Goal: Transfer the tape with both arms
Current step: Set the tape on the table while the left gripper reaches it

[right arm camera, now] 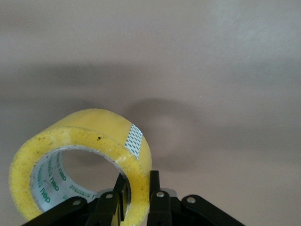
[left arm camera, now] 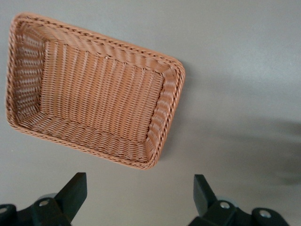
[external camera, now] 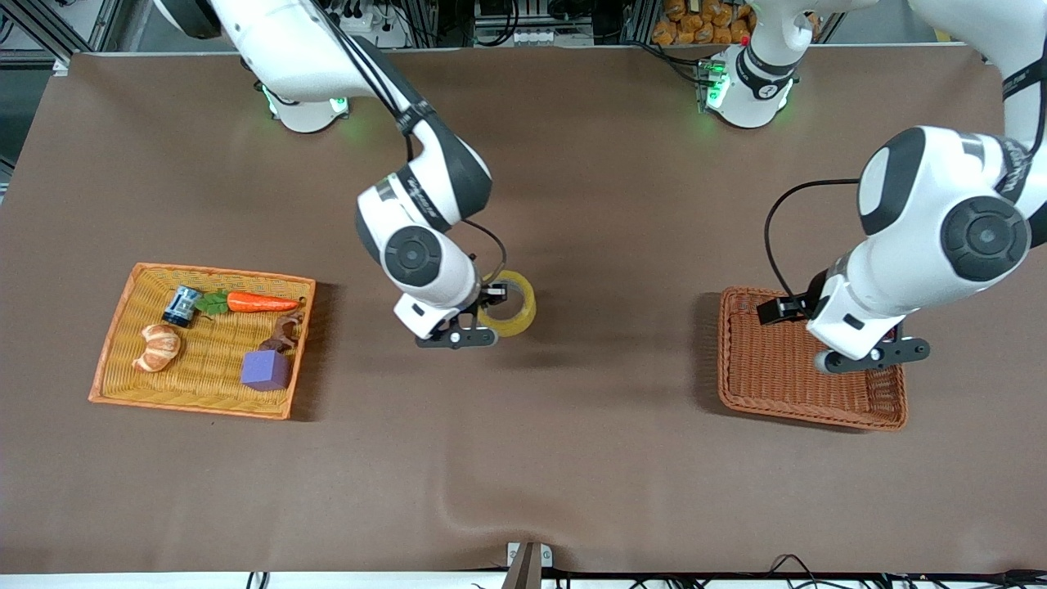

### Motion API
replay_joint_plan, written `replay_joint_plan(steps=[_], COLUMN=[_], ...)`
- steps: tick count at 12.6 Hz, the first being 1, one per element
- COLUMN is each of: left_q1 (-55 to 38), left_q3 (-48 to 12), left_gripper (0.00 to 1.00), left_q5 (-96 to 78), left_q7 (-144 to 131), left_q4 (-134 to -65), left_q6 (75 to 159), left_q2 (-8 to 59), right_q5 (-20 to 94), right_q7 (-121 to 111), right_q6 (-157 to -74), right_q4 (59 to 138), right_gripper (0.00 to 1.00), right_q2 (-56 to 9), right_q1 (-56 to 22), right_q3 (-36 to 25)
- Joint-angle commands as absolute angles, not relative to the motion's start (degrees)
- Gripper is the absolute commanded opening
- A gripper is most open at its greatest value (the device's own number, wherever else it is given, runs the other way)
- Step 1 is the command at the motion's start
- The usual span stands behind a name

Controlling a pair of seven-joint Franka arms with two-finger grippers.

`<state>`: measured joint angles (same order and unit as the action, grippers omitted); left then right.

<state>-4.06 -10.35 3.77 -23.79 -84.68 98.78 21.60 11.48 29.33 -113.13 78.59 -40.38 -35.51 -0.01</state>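
The tape, a yellowish roll with a grey-white core, hangs over the middle of the brown table. My right gripper is shut on its wall, one finger inside the ring and one outside. In the right wrist view the tape fills the lower part, pinched by the right gripper. My left gripper hovers open and empty over the reddish-brown wicker basket at the left arm's end. In the left wrist view the left gripper is spread wide with that basket beneath, empty.
An orange wicker tray at the right arm's end holds a carrot, a croissant-shaped bread, a purple cube, a small can and a dark brown piece.
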Motion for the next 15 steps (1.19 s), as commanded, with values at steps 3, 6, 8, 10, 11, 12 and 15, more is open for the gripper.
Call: replay_joint_plan(steps=[3,6,8,10,11,12,15], left_q1=[-7.5,-11.8,-17.4,-24.8,-28.6,-31.1,-35.7], left_q3=[-11.0,-11.2,-11.1,-10.4,-10.4,-10.3,-10.3], left_gripper=[1.00,1.00,1.00,1.00,1.00,1.00,1.00], left_q5=[4.1,4.1,4.8,6.0,6.8,8.0,9.8], left_q7=[-34.2,-39.6,-46.3,-56.7,-63.7,-65.0,-69.2], left_q4=[-89.3,-91.3,-91.3,-89.2,-84.3,-82.6,-82.2], left_q6=[106.4,110.5,115.8,120.0,120.9,121.6,129.8], left_q2=[22.6,23.5,27.2,32.3,37.5,39.8,44.1], right_q5=[12.0,11.9,11.0,4.3,3.3,3.3,3.2], right_q7=[33.0,32.0,25.9,16.7,8.6,6.2,-1.8], right_q6=[-114.3,-110.3,-101.7,-101.1,-97.3,-94.2,-89.8], right_q4=[77.6,77.6,79.1,84.9,87.2,87.4,89.5], right_gripper=[0.92,1.00,1.00,1.00,1.00,1.00,1.00], right_q2=[-42.2,-38.5,-32.8,-23.6,-18.3,-15.7,-7.9], right_q1=[-36.2,-32.3,-25.2,-20.5,-14.7,-11.7,-4.8], right_q3=[-0.8,-1.7,-1.7,-2.5,-2.5,-2.5,-2.5])
